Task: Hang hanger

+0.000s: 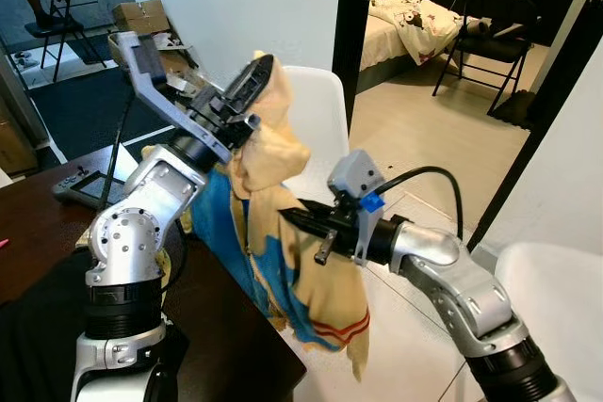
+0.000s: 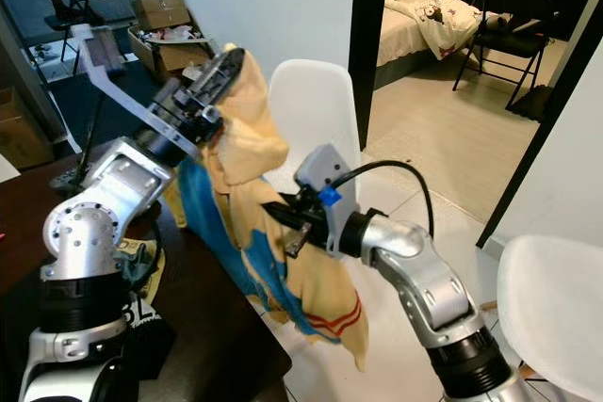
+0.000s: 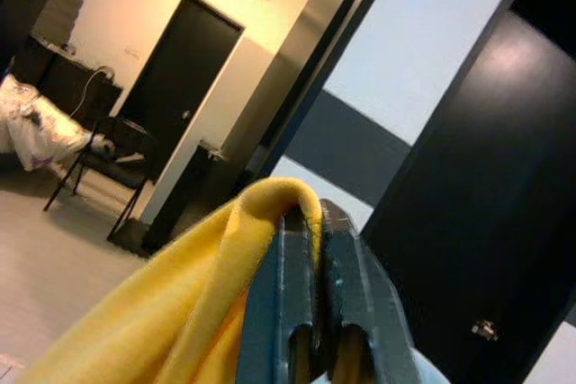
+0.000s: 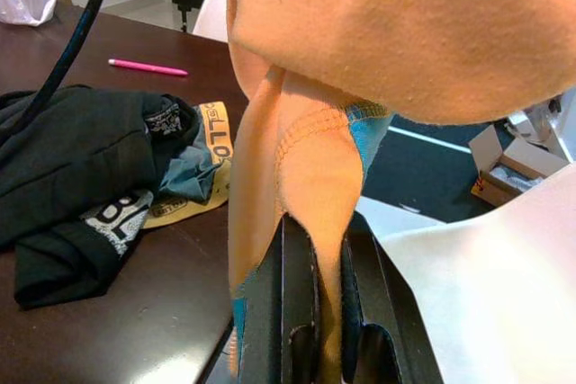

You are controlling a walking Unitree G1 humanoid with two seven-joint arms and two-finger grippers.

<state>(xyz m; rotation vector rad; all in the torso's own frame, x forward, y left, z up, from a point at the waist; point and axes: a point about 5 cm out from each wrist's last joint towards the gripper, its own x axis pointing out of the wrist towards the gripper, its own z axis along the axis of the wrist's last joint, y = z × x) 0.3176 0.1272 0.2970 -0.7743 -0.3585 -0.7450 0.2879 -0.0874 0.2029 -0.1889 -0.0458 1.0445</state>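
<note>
A yellow garment (image 1: 279, 167) with blue panels and red stripes at its hem hangs in the air beside the dark table (image 1: 236, 336). My left gripper (image 1: 260, 71) is raised high and shut on the garment's top, with yellow cloth draped over its fingers (image 3: 288, 294). Lower down and to the right, my right gripper (image 1: 292, 217) is shut on a fold at the garment's middle. In the right wrist view its fingers (image 4: 288, 312) pinch an orange-yellow seam with a blue edge (image 4: 364, 132).
A white chair (image 1: 325, 115) stands just behind the garment, and another (image 1: 556, 298) is at the lower right. Black clothes (image 4: 81, 177) and a pink pen (image 4: 148, 67) lie on the table. An open doorway leads to a bed (image 1: 415, 16) and a black folding chair (image 1: 495, 21).
</note>
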